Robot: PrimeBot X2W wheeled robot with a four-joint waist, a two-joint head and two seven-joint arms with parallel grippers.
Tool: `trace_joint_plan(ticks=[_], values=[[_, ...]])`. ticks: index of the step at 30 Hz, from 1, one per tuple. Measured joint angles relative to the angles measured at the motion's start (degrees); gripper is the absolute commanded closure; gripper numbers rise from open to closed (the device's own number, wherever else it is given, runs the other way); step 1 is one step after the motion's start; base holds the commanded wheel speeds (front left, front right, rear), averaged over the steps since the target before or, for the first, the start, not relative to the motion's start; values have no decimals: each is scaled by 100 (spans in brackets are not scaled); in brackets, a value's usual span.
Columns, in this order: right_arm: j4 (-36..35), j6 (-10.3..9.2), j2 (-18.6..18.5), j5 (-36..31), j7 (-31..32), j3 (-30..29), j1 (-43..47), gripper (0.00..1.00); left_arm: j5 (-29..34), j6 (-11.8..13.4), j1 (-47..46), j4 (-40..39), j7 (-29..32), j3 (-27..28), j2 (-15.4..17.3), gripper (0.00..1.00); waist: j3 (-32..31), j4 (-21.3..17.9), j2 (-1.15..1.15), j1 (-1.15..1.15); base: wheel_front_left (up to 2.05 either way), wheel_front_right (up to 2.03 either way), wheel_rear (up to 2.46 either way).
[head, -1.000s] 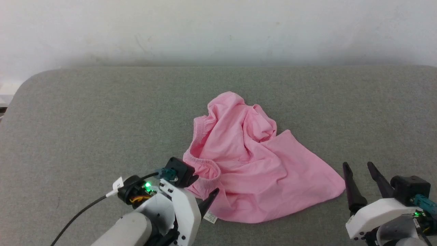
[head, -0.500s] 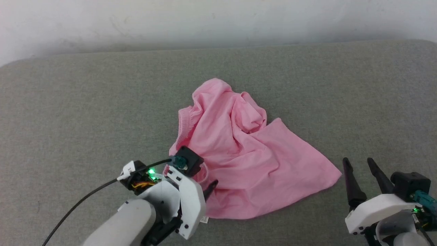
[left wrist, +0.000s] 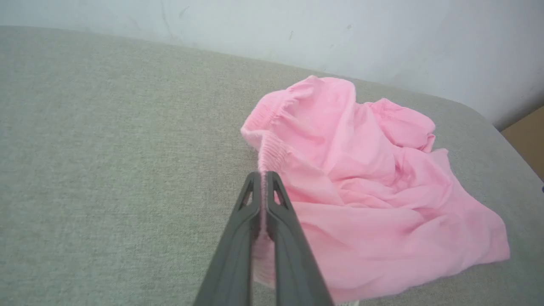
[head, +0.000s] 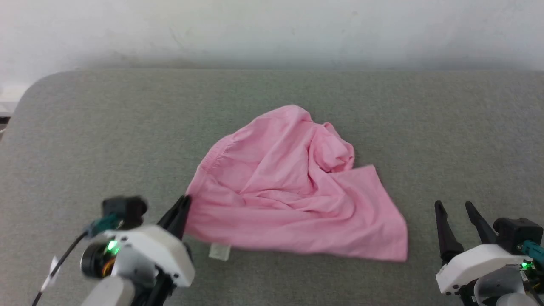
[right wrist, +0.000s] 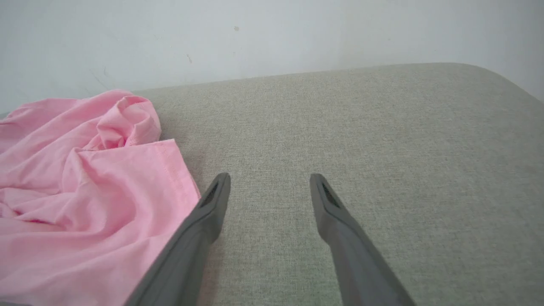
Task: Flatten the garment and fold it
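The garment (head: pixel 289 187), pink shorts, lies crumpled in the middle of the grey surface, its small white label (head: pixel 219 251) sticking out at the near edge. My left gripper (head: pixel 185 199) is shut on the gathered waistband at the garment's left corner; in the left wrist view the fingers (left wrist: pixel 264 175) pinch the elastic edge of the garment (left wrist: pixel 374 187). My right gripper (head: pixel 454 206) stands open at the lower right, a little apart from the garment's right hem. In the right wrist view its fingers (right wrist: pixel 270 176) are spread over bare surface beside the garment (right wrist: pixel 85 187).
The grey padded surface (head: pixel 85 140) runs wide on both sides of the garment, with a rounded left corner. A white wall (head: pixel 272 29) rises behind its far edge. A brown floor patch (left wrist: pixel 527 140) shows past the surface's edge in the left wrist view.
My left gripper has shut on the waistband and pulled it left, stretching the garment wider and baring more of the label. The head camera has shifted. The right gripper has stayed open in place.
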Motion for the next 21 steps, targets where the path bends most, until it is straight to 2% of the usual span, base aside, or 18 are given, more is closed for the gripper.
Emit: trace_joint_plan(ticks=[5,8,9,10,13,15,19,21], values=[[-18,0,0,-4,183,48,52,0,-292,196,665,438,-308,245,-107,100,-117,211,0,0,0,0,0],[-4,0,2,-49,411,82,136,0,-424,189,828,808,-424,220,-297,100,-178,328,0,0,0,0,0],[-4,0,1,-56,478,107,158,0,-439,180,833,935,-466,199,-358,96,-196,365,0,0,0,0,0],[-10,0,0,-74,554,144,171,0,-439,143,832,1049,-517,175,-410,1,-212,401,0,0,0,0,0],[-107,0,2,-120,817,291,166,0,-375,77,791,1281,-787,120,-533,0,-256,506,0,0,0,0,0],[-244,0,-49,-120,1045,431,115,0,-354,-100,720,1287,-1099,124,-613,0,-282,580,0,0,0,0,0],[-427,0,-486,-47,1766,915,-231,0,14,-322,512,1172,-1907,138,-628,0,-323,736,0,0,0,0,0],[-428,0,-734,68,2190,1163,-466,0,221,-341,469,1074,-2124,156,-628,0,-335,814,0,0,0,0,0]])
